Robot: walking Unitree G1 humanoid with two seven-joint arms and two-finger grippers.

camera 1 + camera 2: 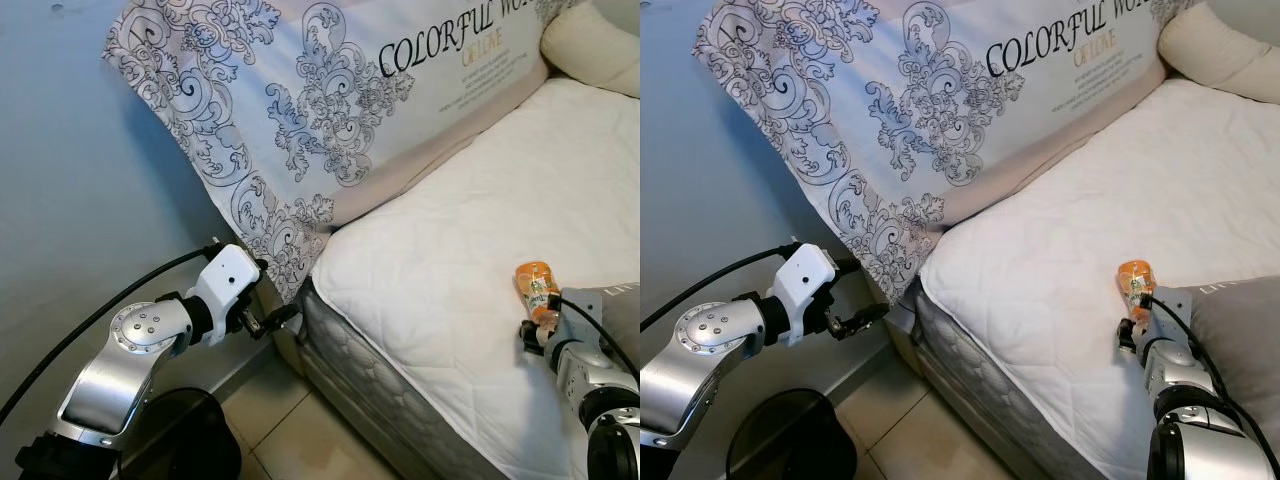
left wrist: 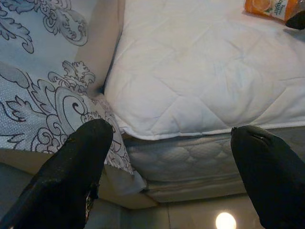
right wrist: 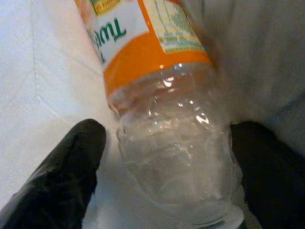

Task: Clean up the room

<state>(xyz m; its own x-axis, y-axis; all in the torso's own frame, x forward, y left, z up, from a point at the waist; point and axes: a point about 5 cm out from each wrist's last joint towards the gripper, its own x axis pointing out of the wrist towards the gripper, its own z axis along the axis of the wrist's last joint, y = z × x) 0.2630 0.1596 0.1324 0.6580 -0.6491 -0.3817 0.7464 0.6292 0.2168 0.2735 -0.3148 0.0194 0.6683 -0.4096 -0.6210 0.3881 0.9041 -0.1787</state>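
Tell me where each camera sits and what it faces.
Left eye: head, looking down at the bed; both arms show.
Right eye: same, from beside it.
Left wrist: on the left pincer, open, facing the bed's edge.
Right wrist: on the right pincer, open around the bottle.
The bottle appears in all four.
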